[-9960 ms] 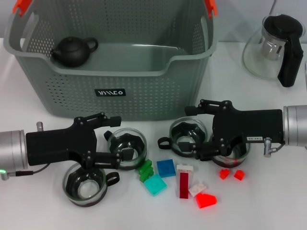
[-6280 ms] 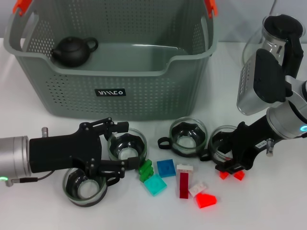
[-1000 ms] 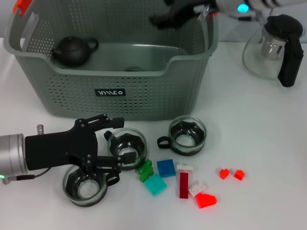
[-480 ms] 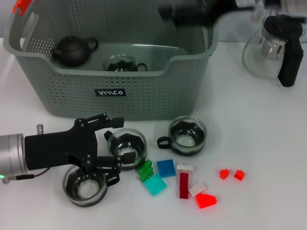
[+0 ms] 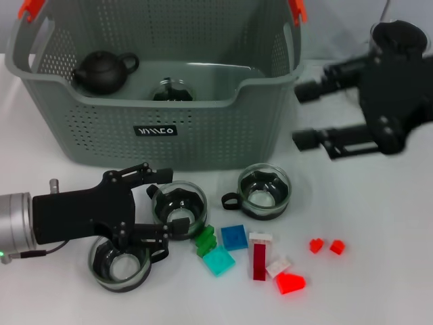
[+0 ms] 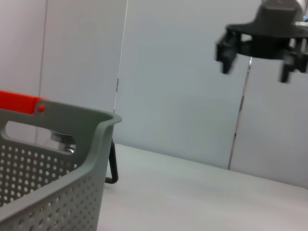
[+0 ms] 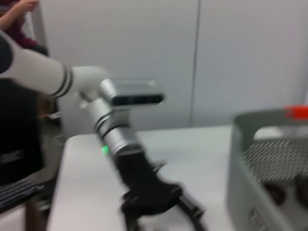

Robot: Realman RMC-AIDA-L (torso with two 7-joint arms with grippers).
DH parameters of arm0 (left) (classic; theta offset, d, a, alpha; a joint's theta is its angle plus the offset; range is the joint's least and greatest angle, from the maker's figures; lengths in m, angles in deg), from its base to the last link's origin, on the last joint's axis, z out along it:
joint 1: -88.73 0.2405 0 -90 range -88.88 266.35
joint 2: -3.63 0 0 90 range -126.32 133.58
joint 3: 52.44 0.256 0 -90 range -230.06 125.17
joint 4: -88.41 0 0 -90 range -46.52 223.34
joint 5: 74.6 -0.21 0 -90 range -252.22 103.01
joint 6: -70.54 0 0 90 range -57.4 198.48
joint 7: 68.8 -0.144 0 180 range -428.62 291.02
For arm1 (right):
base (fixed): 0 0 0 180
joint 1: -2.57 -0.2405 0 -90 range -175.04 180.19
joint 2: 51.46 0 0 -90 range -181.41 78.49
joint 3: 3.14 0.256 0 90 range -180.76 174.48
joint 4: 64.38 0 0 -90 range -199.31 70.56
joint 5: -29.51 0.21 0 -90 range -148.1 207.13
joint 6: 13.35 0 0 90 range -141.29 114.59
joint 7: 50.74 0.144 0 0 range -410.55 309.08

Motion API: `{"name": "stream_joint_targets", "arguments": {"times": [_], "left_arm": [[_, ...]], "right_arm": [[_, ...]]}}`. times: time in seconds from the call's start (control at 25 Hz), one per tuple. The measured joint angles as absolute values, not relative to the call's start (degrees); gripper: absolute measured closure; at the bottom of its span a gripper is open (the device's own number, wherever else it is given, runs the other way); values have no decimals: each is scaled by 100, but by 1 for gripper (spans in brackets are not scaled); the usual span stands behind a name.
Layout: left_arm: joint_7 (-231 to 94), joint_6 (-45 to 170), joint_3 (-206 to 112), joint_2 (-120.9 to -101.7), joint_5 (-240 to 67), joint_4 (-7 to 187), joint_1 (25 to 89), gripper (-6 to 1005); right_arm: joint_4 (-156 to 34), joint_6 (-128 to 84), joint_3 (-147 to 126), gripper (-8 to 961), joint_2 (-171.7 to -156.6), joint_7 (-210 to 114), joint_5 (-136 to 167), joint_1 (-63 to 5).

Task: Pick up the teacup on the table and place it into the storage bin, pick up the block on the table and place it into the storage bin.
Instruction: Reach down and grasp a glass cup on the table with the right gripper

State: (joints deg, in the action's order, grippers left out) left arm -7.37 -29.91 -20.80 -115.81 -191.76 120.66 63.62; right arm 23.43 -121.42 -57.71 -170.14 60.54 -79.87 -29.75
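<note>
Three glass teacups remain on the table [image 5: 379, 257]. One teacup [image 5: 264, 191] stands just in front of the storage bin [image 5: 155, 128], a second teacup [image 5: 178, 208] stands to its left, and a third teacup [image 5: 122, 263] lies nearest the camera. A fourth teacup [image 5: 170, 91] is seen inside the storage bin, beside a dark teapot [image 5: 101, 71]. The blocks, among them a blue block [image 5: 235, 237], a teal block [image 5: 218, 261] and a red block [image 5: 291, 283], are scattered near the front cups.

The teacups are judged to be light, rigid, smooth and breakable; slipping is likely under a weak pinch. A hold across the rim wall or at the dark side handle is advised, with moderate force. The blocks are judged to be light, hard and small; two flat opposite faces are to be pinched.

The left gripper [image 5: 157, 206] is held low over the table between the second and third teacups, its fingers spread and nothing pinched. The right gripper [image 5: 312, 114] is raised beside the bin's right wall, fingers spread and empty.

Compared with half a second earlier, the right gripper is found withdrawn from above the bin to its right side, in front of the glass teapot [image 5: 399, 34]. The left gripper is unchanged.
</note>
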Motion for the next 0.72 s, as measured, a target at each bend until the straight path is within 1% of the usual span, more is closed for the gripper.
{"name": "stream_joint_targets", "arguments": {"times": [0.16, 0.32, 0.56, 0.72], "left_arm": [[-737, -2999, -2081, -11581, -19176, 12066, 6383, 64], [-742, -3001, -2080, -11581, -19176, 12066, 6393, 64], [-745, -3003, -2080, -11581, -19176, 12066, 6411, 64], [-798, -2973, -2080, -11595, -19176, 12066, 6413, 64]], "right_arm": [[2343, -12623, -5692, 306, -16949, 6342, -8370, -3022], [2310, -12662, -5986, 306, -16943, 6572, -9045, -3117], [2179, -12634, -6479, 309, -17073, 6675, -9910, -3313], [1718, -12453, -6704, 310, -17158, 6668, -10398, -3551]]}}
